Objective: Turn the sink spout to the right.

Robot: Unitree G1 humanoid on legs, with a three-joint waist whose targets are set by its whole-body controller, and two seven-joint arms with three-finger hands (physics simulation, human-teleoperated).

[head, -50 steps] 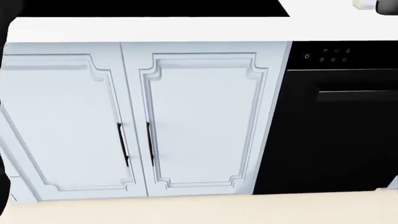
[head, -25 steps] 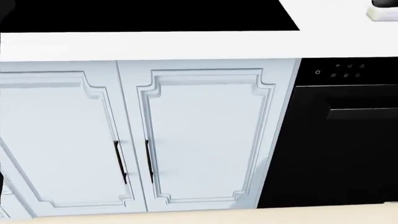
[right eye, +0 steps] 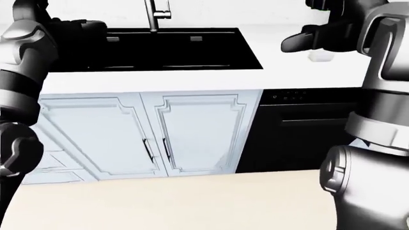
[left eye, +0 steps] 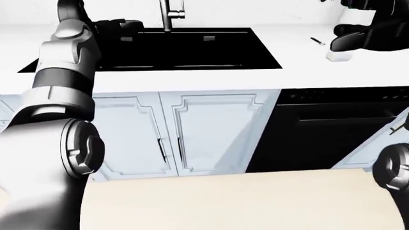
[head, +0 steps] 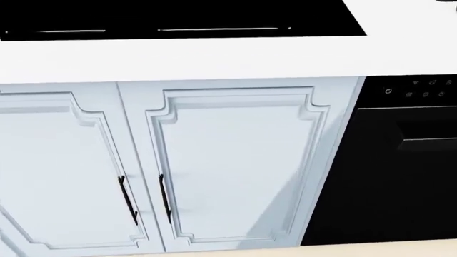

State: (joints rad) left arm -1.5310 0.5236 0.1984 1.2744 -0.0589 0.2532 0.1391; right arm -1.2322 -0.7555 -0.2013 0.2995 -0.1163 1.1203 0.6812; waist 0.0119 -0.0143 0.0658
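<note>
white counter (left eye: pixel 192 79) runs across the eye views with a black sink (left eye: pixel 185 48) set into it. sink spout (left eye: pixel 167 14) rises at the top edge of the left-eye view, upright behind the basin, its upper part cut off by the frame so its direction cannot be told. below the counter, pale blue cabinet doors (head: pixel 229 166) with dark handles, and a black dishwasher (head: pixel 407 160) to their right in the head view. beige floor (left eye: pixel 224 201) at the bottom.

left hand (left eye: pixel 121 26) is raised over the left part of the sink, left of the spout and apart from it; fingers dark against the basin, cannot tell if they are apart or together. right hand (right eye: pixel 310 40) hovers over the counter right of the sink, fingers spread apart, holding nothing. small white block (left eye: pixel 339 56) lies on the counter just under that hand.
</note>
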